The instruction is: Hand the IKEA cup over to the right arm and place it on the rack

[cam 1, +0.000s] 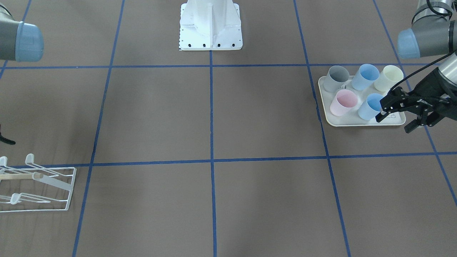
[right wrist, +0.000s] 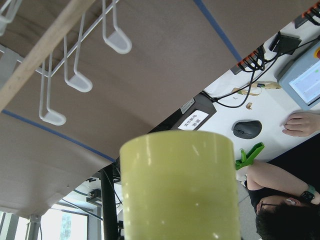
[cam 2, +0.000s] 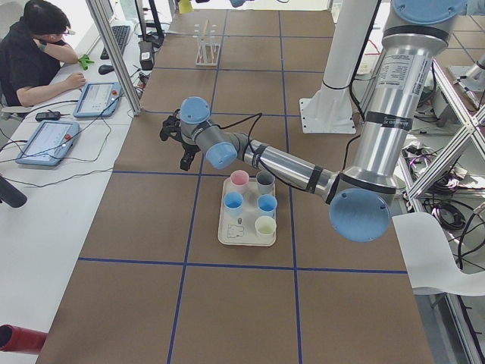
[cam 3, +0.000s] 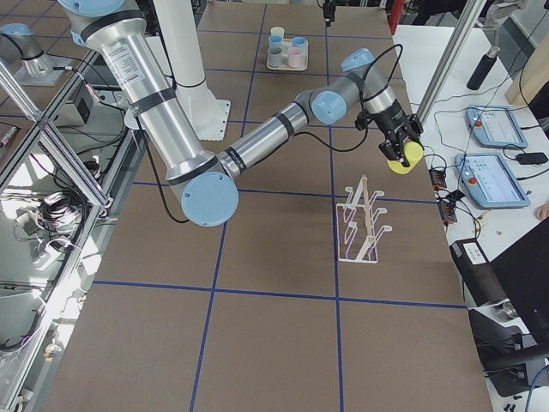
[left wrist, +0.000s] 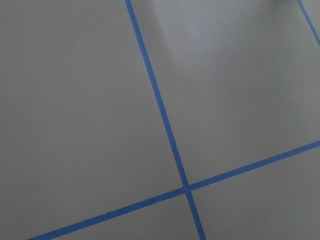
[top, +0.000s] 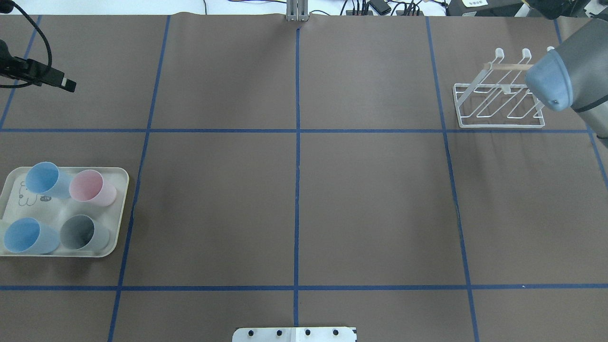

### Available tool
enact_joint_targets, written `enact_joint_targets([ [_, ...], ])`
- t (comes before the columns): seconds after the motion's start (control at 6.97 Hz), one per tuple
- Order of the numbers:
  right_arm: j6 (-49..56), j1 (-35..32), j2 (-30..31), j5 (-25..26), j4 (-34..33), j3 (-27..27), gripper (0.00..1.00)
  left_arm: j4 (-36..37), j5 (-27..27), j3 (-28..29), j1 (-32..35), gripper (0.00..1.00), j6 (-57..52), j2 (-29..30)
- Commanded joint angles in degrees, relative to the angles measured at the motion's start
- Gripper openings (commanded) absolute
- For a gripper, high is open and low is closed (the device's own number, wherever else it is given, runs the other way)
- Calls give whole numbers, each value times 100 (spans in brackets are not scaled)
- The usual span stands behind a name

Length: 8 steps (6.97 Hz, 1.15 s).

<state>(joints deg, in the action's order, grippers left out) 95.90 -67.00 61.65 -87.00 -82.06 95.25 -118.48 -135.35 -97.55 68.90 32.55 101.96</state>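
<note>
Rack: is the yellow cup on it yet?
No: the cup hangs in the air apart from the rack, whose prongs are all bare.

The brown paper-covered bench (top: 370, 204), gridded with blue tape, carries a cream rounded-corner tray (top: 121, 213) at the robot's left end, a low white wire-frame rack (top: 501, 126) with a pale wooden dowel at the far right, and the robot's white metal base plate (cam 1: 210, 25).

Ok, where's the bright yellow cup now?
In the exterior right view, the yellow cup is up in the air at the tip of the right hand, close to the white rack.
</note>
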Motion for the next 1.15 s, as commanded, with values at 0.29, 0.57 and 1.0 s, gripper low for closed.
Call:
enact_joint_targets([
  [0.29,43,46,163,-37,471,-665,36,-9,9,-1,-8,100,32,-1],
  [0.57,17,161,163,-28,1021,-1181,36,-9,26,8,-16,100,41,-1],
  [1.0,25,232,329,-45,1201,-1220,37,-18,26,-1,-16,100,41,-1],
])
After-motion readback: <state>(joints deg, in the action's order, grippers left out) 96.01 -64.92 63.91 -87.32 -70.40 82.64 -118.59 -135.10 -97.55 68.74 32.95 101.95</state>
